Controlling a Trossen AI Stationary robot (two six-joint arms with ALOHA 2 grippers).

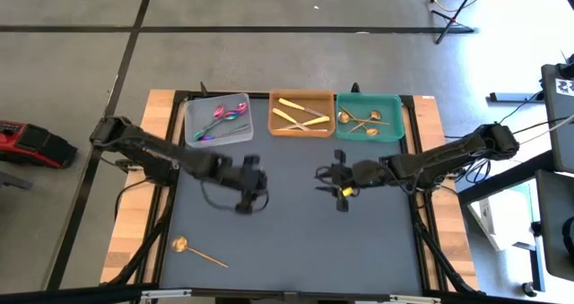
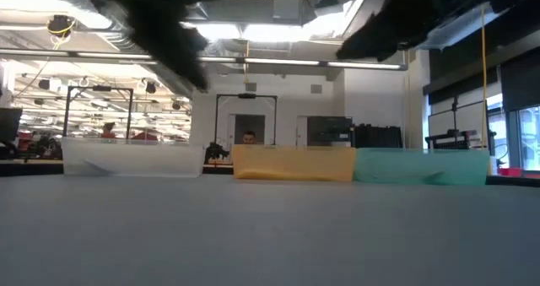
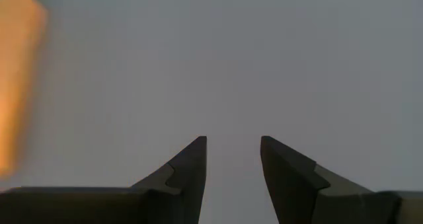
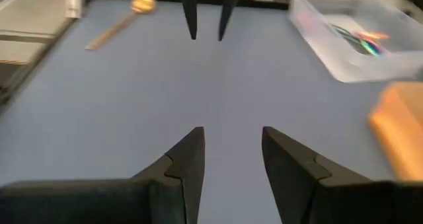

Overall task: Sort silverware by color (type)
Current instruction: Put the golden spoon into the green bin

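Looking straight down from the high view, we've got one copper-gold spoon [image 1: 197, 251] left loose near the front-left corner of the table [image 1: 296, 241]; everything else already sits in the clear tray [image 1: 192, 135], orange tray [image 1: 273, 129] and teal tray [image 1: 399, 129]. The left gripper [image 1: 249, 195] hangs mid-table and is the nearer one, so we'd send it down and left, line the fingers across the thin handle and pinch low, then carry it to the teal tray with the other spoons. The right gripper [image 1: 337, 183] waits mid-table too

Low view: just tray walls and arm shadows, no spoon at all

Left wrist: jaws parted a little, holding nothing, just bare table and a bit of the orange and teal trays

Right wrist: its own jaws are also slightly apart and empty, and it's the only close view catching the spoon [image 4: 119, 24]
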